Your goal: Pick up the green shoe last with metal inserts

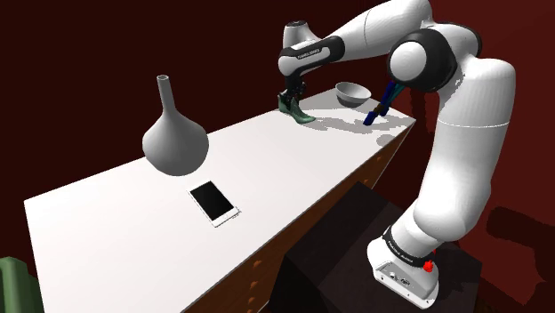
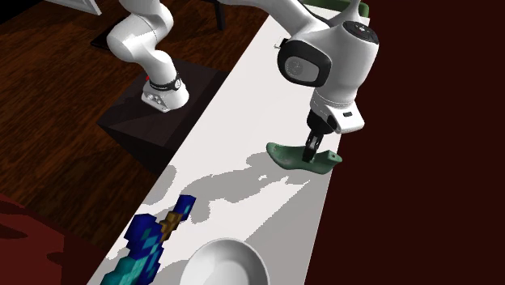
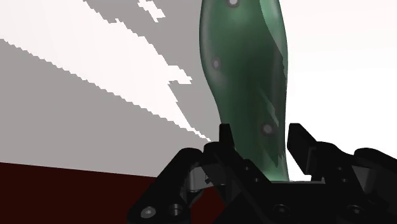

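So, going left to right across the shoulder view, a grey vase (image 1: 175, 140) with a round belly and thin neck stands on the white tabletop (image 1: 116, 244). Just beside it a flat white-edged slab with a black face (image 1: 213, 202) lies on the top. Well apart from those, at the far end of the table, lies the green shoe last (image 1: 294, 109), and the black gripper (image 1: 290, 96) comes down onto it from above. Next comes a grey bowl (image 1: 353, 92), near the last but not touching it. Beyond the bowl a blue blocky object (image 1: 382, 103) leans near the table's edge, and the dark stand (image 1: 338, 258) sits at the lower right.

From the second exterior view the last lies flat on the white surface close to the edge on that view's right, with the gripper planted on its middle.

Along the wrist view the last runs straight out from between the two black fingers (image 3: 227, 141), which press against its two flanks and clasp it near one end. Small pale round spots dot its green surface.
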Controlling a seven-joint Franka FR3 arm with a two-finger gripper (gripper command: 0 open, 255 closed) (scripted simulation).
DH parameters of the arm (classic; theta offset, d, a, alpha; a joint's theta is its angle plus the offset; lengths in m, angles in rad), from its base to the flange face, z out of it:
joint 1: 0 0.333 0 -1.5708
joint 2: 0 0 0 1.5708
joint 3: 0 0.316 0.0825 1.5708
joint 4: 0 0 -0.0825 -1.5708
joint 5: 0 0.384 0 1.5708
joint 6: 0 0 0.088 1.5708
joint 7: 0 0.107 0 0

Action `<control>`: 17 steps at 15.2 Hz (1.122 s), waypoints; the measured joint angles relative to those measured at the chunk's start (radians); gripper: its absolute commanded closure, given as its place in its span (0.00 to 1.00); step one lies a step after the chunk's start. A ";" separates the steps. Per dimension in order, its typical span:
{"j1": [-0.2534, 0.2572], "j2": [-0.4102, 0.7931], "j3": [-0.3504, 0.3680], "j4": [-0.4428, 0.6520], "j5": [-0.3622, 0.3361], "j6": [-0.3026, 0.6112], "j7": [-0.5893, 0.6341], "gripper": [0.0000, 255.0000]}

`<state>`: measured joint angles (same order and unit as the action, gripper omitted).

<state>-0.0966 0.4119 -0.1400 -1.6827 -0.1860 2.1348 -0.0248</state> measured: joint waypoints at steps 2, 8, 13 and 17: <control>0.000 0.000 0.000 0.000 0.000 0.001 0.000 1.00; 0.000 0.001 0.000 0.000 0.000 0.002 0.000 1.00; 0.001 -0.017 0.000 0.026 0.002 -0.044 -0.008 1.00; 0.003 -0.037 0.001 0.051 0.004 -0.088 -0.015 1.00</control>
<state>-0.0941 0.3744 -0.1395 -1.6318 -0.1824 2.0467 -0.0398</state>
